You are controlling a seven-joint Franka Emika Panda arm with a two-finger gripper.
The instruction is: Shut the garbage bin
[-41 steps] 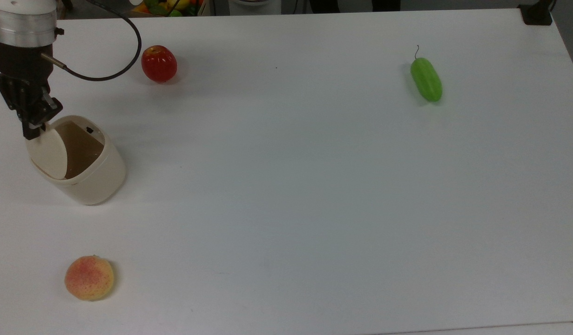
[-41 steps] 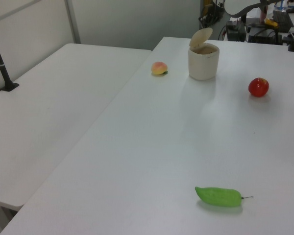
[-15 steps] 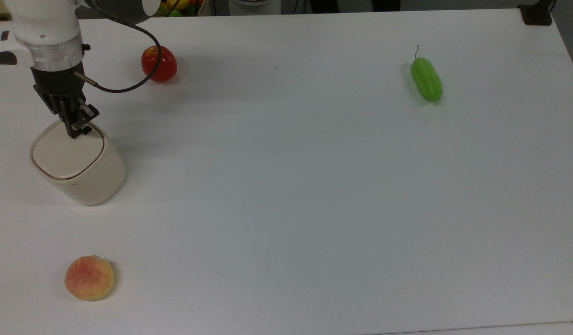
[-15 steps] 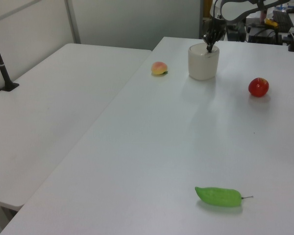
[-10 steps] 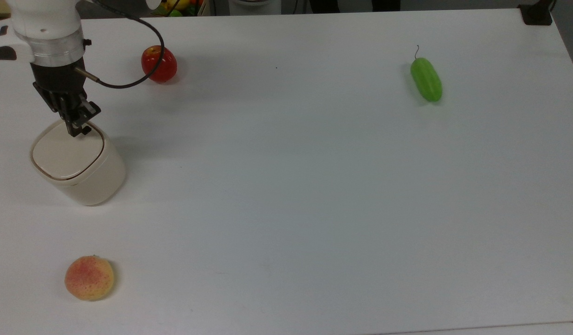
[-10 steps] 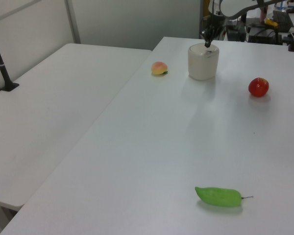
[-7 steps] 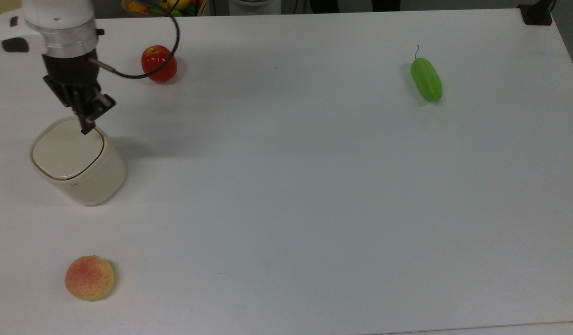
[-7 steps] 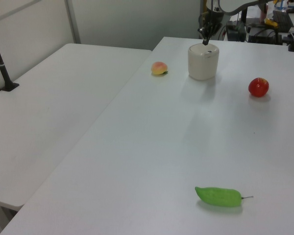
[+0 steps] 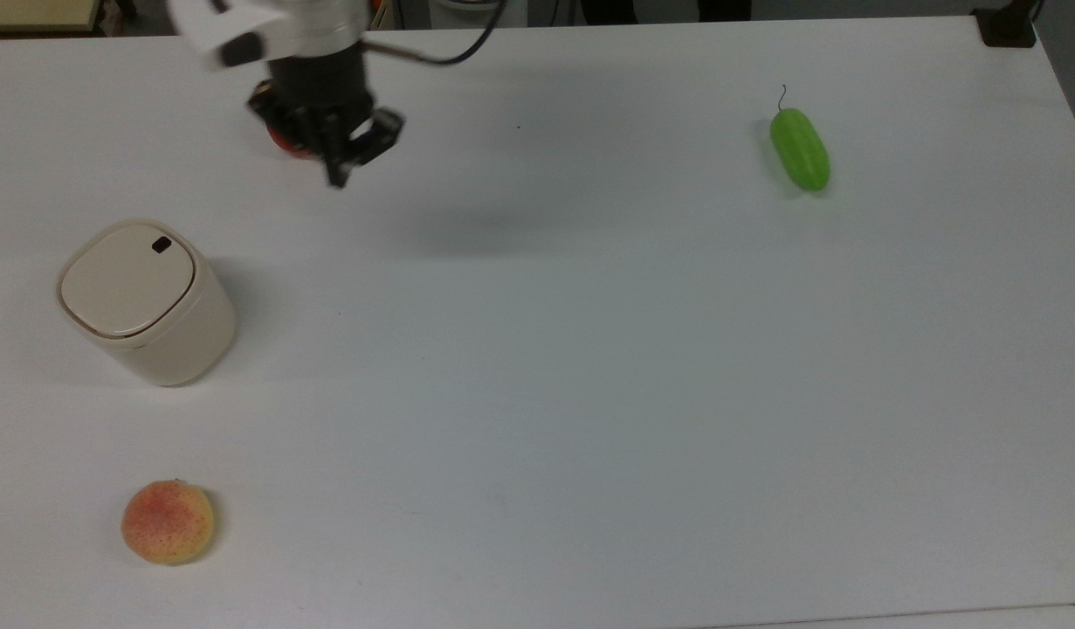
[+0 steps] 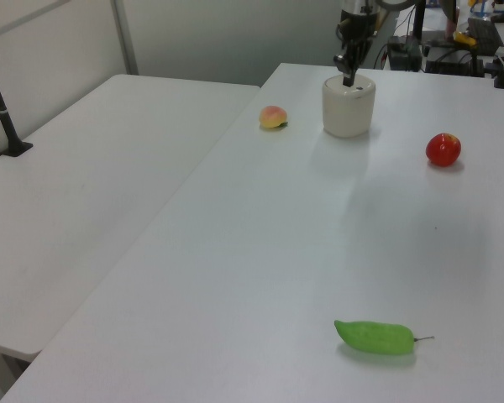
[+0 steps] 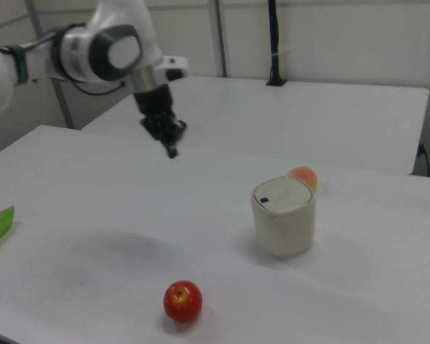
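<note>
The cream-beige garbage bin [image 9: 181, 342] stands at the top view's left, its flat lid [image 9: 125, 279] lying level on the rim with the small black mark [image 9: 161, 245] showing. The bin also shows in the left view [image 10: 349, 109] and the right view [image 11: 285, 228]. My gripper [image 9: 336, 177] hangs in the air away from the bin, toward the top view's upper middle, its fingers shut and holding nothing. In the right view the gripper [image 11: 172, 151] is high above the table, left of the bin. In the left view the gripper [image 10: 349, 81] lines up over the bin.
A red apple [image 11: 183, 301] sits beyond the bin, partly covered by the gripper in the top view. A peach [image 9: 167, 521] lies at the top view's lower left. A green pepper [image 9: 799, 148] rests far right. A second white table [image 10: 92, 168] adjoins.
The lid stood raised 2.8 s ago and now lies flat. Over the last second my gripper left the lid, rose and swung toward the top view's right.
</note>
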